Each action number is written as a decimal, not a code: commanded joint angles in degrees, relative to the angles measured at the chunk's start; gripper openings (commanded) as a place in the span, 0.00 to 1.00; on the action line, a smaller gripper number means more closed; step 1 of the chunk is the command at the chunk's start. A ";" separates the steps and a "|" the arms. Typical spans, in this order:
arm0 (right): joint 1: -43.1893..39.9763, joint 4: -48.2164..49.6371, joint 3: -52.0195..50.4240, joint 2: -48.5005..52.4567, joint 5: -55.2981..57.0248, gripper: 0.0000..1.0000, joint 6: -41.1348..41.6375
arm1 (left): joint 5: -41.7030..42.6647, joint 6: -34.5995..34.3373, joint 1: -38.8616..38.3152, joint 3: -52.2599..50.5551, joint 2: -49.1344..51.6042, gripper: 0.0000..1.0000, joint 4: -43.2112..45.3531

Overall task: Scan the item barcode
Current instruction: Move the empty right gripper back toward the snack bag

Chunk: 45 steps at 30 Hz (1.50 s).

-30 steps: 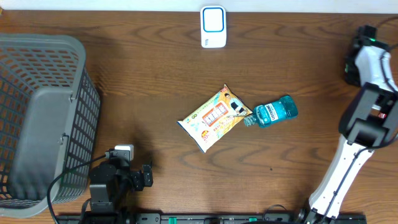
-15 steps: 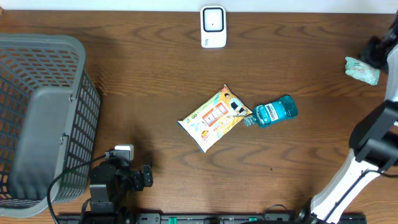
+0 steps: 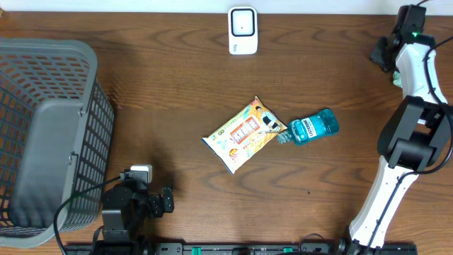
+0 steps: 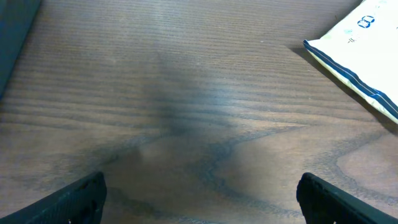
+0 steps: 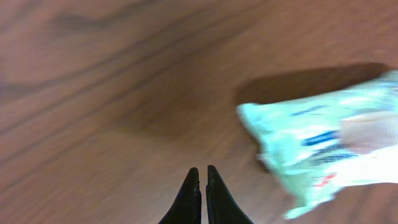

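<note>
Swinging back over the table's far-right corner, right gripper point(image 5: 200, 169) has jaws pinched shut and empty. Pale green packet point(image 5: 323, 146) lies near them, ungrasped. Left gripper point(image 4: 200, 196) wide, idle. Scanner point(image 3: 243, 30) well apart, so pickup looks pending.

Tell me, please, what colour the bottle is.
Teal blue; the overhead view shows the bottle best.

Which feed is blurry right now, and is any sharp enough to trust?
Right wrist: motion-smeared, pale green packet unreadable, though the shut right hand looks crisp. Left wrist: soft, dim shadow patch on the wood. Overhead: sharp and evenly lit; snack pouch and blue bottle clear.
</note>
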 commanded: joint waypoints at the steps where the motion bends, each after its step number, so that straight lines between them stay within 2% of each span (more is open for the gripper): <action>1: -1.25 0.63 0.20 0.17 11.41 0.01 -0.72 | 0.07 0.57 -0.02 -0.31 -0.09 0.98 -0.70; 10: -6.03 -3.69 0.15 2.58 14.67 0.01 -1.92 | 0.07 0.57 -0.02 -0.31 -0.09 0.98 -0.68; 21: -13.75 -8.74 0.17 3.72 10.47 0.01 -1.70 | 0.07 0.57 -0.02 -0.31 -0.09 0.98 -0.68; 25: -15.17 -10.45 0.26 2.14 3.80 0.01 -1.70 | 0.07 0.57 -0.02 -0.31 -0.09 0.98 -0.70; 32: -13.44 -11.10 0.26 -5.55 -3.10 0.01 -1.57 | 0.07 0.57 -0.02 -0.31 -0.09 0.98 -0.68; 37: -10.56 -14.14 0.26 -14.36 -6.21 0.01 2.78 | 0.07 0.57 -0.02 -0.31 -0.09 0.98 -0.70; 45: -0.94 -19.23 0.26 -30.47 -9.84 0.01 3.67 | 0.07 0.57 -0.02 -0.31 -0.09 0.98 -0.68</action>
